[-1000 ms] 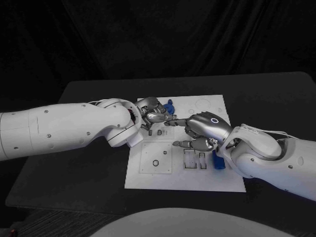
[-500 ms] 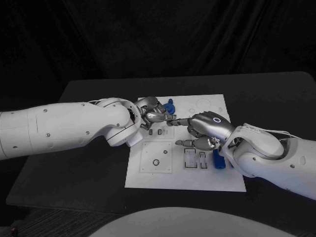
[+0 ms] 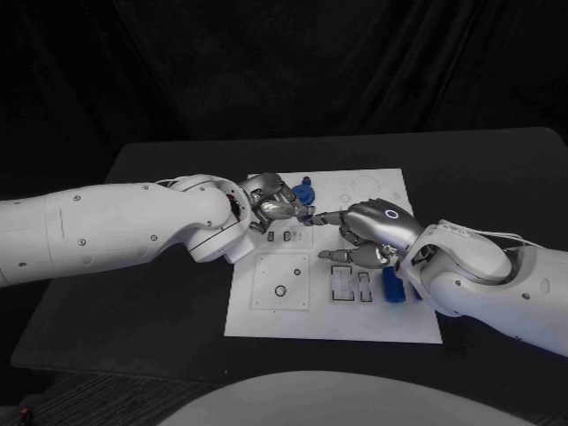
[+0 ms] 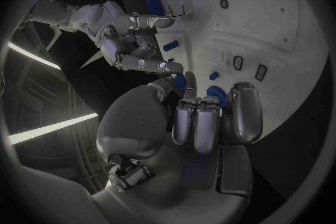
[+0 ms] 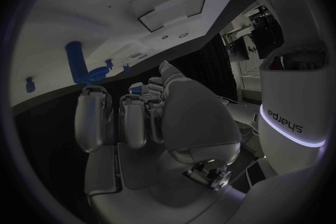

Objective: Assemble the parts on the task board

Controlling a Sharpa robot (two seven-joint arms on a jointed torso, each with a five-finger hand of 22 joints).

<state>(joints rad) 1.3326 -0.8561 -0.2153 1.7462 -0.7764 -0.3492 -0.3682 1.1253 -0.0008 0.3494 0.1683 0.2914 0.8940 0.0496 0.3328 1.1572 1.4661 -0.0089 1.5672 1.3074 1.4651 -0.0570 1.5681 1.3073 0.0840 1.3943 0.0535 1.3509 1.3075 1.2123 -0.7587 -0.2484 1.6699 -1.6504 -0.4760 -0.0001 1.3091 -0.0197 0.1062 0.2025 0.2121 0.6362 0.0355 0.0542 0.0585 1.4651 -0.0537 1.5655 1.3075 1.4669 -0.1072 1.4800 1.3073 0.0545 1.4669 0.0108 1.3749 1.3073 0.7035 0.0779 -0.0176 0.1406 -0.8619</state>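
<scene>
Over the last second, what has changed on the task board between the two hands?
The right silver hand has slid slightly towards the board's far right, and it still meets the left silver hand. That hand, the white task board and the long blue part by its right edge stayed put.

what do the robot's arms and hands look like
Both arms are bulky, smooth white shells with small dark screw dots. The left hand and right hand are silver metal with jointed fingers. The right hand's back bears a glowing ring; the robot's body carries a lit band.

task board point(image 3: 361, 319) centre hidden by hands
</scene>
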